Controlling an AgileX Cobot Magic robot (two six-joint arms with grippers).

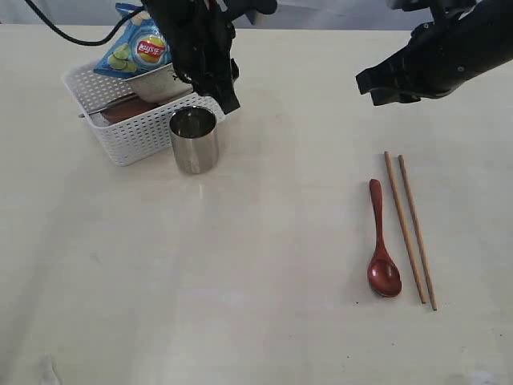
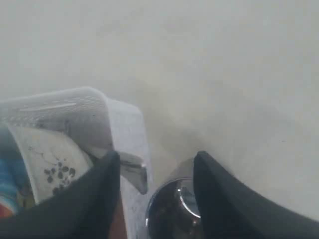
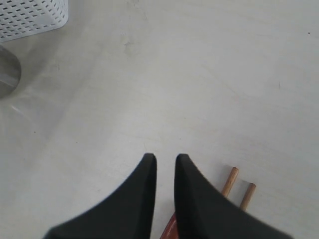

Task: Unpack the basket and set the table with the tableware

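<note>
Noted: left gripper [image 2: 155, 164] partly open, empty, above steel cup [image 1: 193, 138] standing on table [image 1: 256, 241] just beside basket [image 1: 136, 136]; right gripper [image 3: 165, 159] nearly closed, empty; bowl [image 2: 50, 159] tilted inside basket; likely rigid, slick, breakable; pinch at rim.

White lattice plastic basket [image 1: 132, 132] holds cream floral bowl [image 2: 50, 154]; shiny steel cup [image 1: 194, 138] seemingly touching it; dark-red spoon [image 1: 382, 241] beside brown wooden chopsticks [image 1: 409, 228].

Left arm [image 1: 192, 36] angled steeply down, left gripper [image 2: 157, 155] partly open, nothing clamped. Right arm [image 1: 453, 48] raised, right gripper [image 3: 165, 156] fingertips slightly parted, empty.
</note>
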